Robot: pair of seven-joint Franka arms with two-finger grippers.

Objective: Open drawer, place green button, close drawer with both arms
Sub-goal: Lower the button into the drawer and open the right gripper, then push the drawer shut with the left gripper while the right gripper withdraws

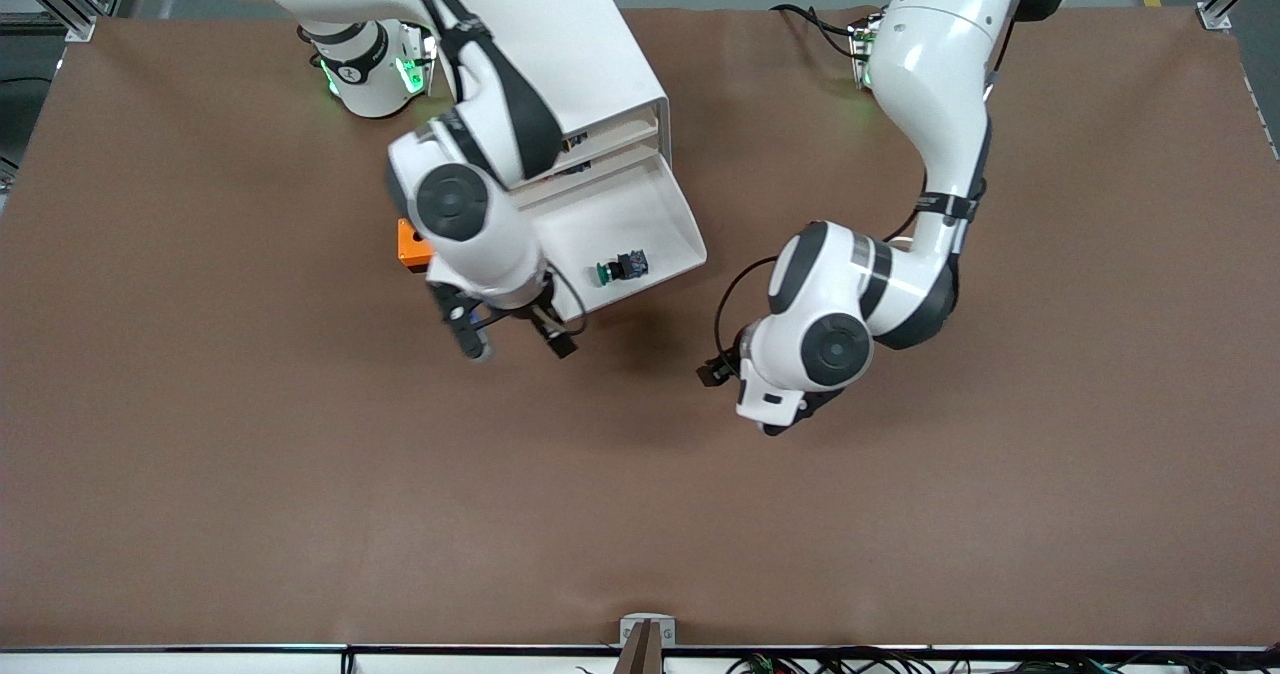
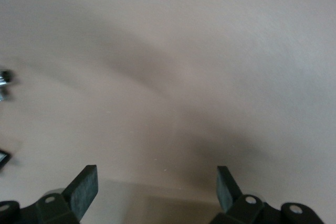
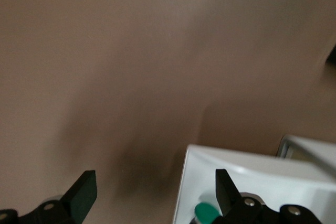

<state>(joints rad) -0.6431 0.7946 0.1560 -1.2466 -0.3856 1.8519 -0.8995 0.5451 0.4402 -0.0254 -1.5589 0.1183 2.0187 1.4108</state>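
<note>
The drawer (image 1: pixel 688 222) stands pulled out of the white cabinet (image 1: pixel 560 34). The button (image 1: pixel 620 269), green cap and black-and-blue body, lies on its side in the drawer near the front wall. My right gripper (image 1: pixel 521 347) is open and empty, over the table just off the drawer's front corner. In the right wrist view the gripper (image 3: pixel 155 192) is open, with the drawer's corner (image 3: pixel 252 179) and the green cap (image 3: pixel 206 213) by one finger. My left gripper (image 1: pixel 745 401) hangs over bare table toward the left arm's end from the drawer. In the left wrist view it (image 2: pixel 156 187) is open and empty.
An orange cube (image 1: pixel 411 245) sits on the table beside the cabinet, partly hidden under the right arm's wrist. The brown table (image 1: pixel 300 474) stretches wide nearer the front camera. Other trays in the cabinet hold small parts, mostly hidden.
</note>
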